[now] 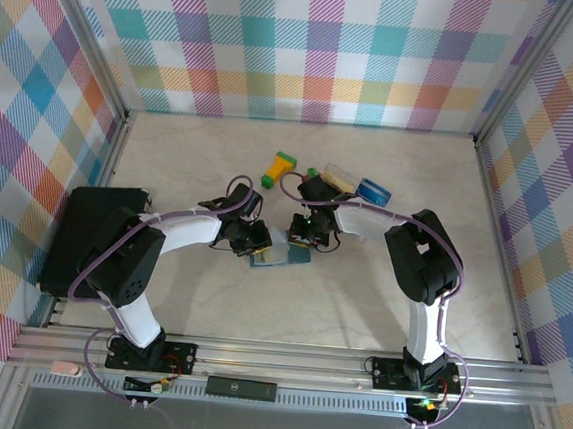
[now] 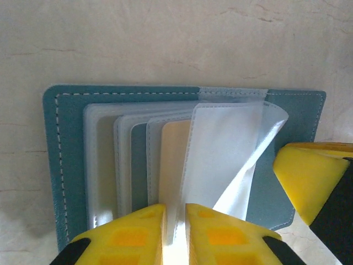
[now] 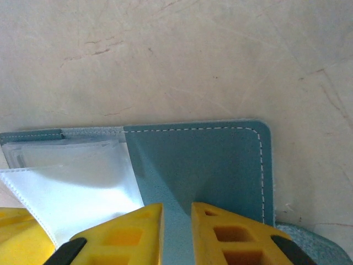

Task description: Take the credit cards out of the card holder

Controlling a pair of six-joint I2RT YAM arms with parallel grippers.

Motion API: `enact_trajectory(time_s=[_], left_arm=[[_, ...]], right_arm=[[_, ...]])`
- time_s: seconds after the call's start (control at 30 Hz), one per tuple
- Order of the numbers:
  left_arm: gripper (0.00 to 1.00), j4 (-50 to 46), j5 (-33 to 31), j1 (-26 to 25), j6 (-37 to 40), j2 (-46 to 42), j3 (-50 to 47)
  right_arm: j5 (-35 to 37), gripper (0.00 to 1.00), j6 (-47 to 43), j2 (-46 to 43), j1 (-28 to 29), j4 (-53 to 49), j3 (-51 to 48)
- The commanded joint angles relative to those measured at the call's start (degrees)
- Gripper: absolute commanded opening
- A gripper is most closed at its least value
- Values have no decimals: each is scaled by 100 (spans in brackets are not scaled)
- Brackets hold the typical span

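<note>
The card holder [image 2: 66, 165] lies open on the table, a slate-blue folder with white stitching and several clear sleeves fanned out. A pale card [image 2: 174, 160] sits in one sleeve. My left gripper [image 2: 175, 234] is part open around the near edge of a clear sleeve [image 2: 220, 154], which curls upward; whether a card is between those fingers I cannot tell. My right gripper [image 3: 176, 232] is part open over the holder's right cover [image 3: 209, 165], which lies flat between the fingers. In the top view both grippers [image 1: 257, 240] [image 1: 305, 231] meet over the holder [image 1: 281, 258]. A blue card [image 1: 374, 190] lies at the back.
A yellow-and-green block [image 1: 278, 169] and a pale yellowish box [image 1: 340, 177] lie behind the holder. The right finger [image 2: 309, 176] stands close to the holder's right edge in the left wrist view. Checked walls enclose the table [image 1: 170, 164].
</note>
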Motion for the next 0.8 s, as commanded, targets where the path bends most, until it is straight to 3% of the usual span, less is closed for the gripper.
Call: enact_trajectory(time_s=[0.0, 0.3, 0.77], left_arm=[[18, -271, 146, -17, 123, 154, 110], [21, 137, 596, -17, 208, 105, 192], [17, 683, 998, -31, 94, -198, -3]], right_arm=[[-188, 21, 110, 223, 5, -264, -214], [-290, 21, 193, 180, -7, -244, -307], [-409, 21, 365, -439, -147, 8, -413]])
